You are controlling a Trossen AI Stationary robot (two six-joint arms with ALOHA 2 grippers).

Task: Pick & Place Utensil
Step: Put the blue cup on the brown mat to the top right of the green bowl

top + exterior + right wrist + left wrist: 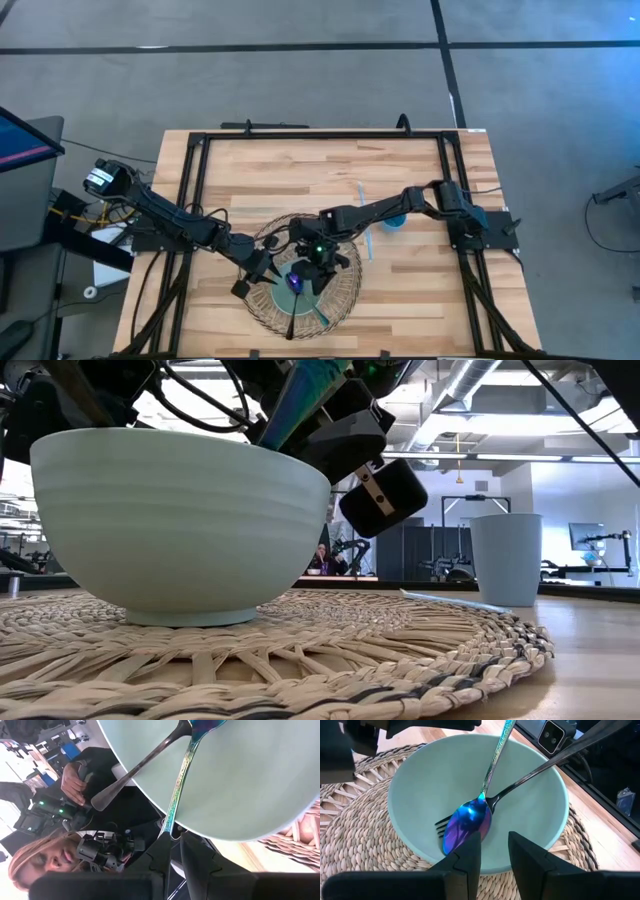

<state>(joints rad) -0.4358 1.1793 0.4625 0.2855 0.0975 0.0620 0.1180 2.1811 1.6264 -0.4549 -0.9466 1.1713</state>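
A pale green bowl [420,800] sits on a round woven mat [345,290] near the front of the wooden table [400,280]. Inside the bowl lies a dark fork [530,775], its handle leaning out over the rim. A shiny blue spoon [467,825] has its round end down in the bowl, on top of the fork.

The right gripper [174,842] is over the bowl and has its two nearly shut fingers beside the end of the spoon's handle, not holding it. The left gripper [494,850] hangs just above the bowl's left rim. Its fingers are a little apart and hold nothing.

A pale cup [507,558] stands on the table past the mat. A person [45,855] shows in the room behind.
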